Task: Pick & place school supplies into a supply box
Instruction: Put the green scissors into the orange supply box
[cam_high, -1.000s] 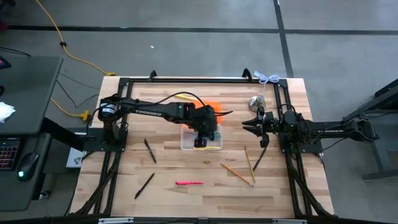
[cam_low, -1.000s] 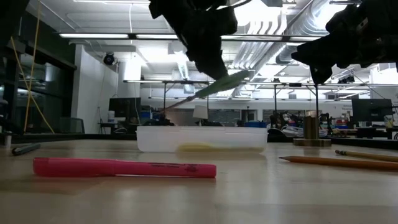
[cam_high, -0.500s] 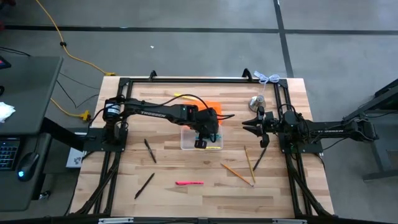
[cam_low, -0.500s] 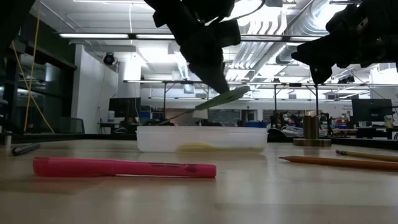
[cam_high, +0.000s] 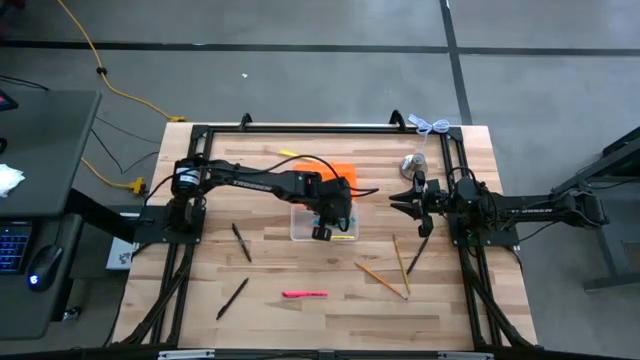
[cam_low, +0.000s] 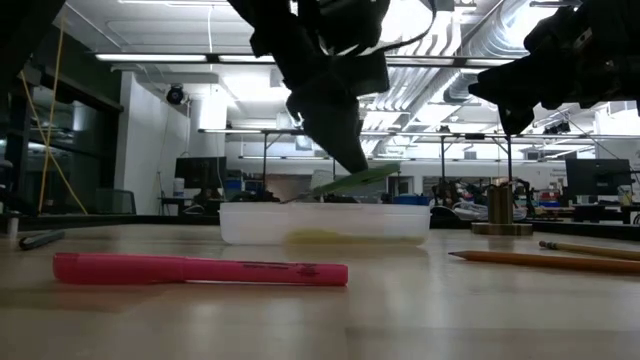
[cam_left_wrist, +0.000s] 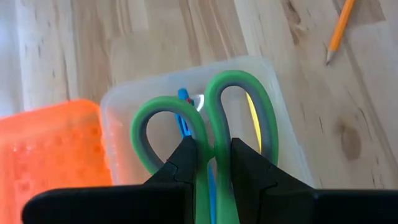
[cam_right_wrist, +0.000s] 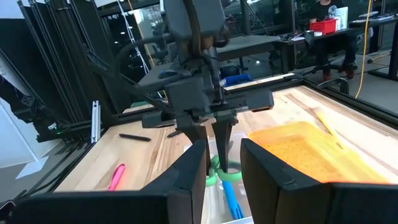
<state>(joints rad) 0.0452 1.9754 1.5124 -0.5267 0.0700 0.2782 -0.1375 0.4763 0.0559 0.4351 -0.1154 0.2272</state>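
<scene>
My left gripper (cam_high: 322, 228) hangs over the clear supply box (cam_high: 322, 222), shut on small green-handled scissors (cam_left_wrist: 214, 124). The orange lid part (cam_high: 335, 175) lies open on the box's far side. A blue pen (cam_left_wrist: 183, 96) and a yellow one (cam_left_wrist: 254, 121) lie inside the box. In the low view the scissors' handle end (cam_low: 360, 181) sticks out just above the box rim (cam_low: 325, 208). My right gripper (cam_high: 406, 198) waits open at the table's right side, level and off the table. My left gripper pinches the scissors between its two fingers at the neck just behind the two handle loops (cam_left_wrist: 214, 163). The fingers (cam_left_wrist: 186, 155) slant steeply down from above. The scissors are lifted clear over the box, tilted a little, handle loops pointing away from the gripper.
A pink marker (cam_high: 304, 294) lies near the front edge, two pencils (cam_high: 380, 278) at the front right, black pens (cam_high: 241, 241) at the left and one (cam_high: 418, 250) under the right arm. A silver bell-shaped object (cam_high: 412, 164) stands at the far right.
My left gripper has sunk toward the supply box with the scissors still held. The scissors have tipped closer to level, and their handle end has come down to just above the box rim.
</scene>
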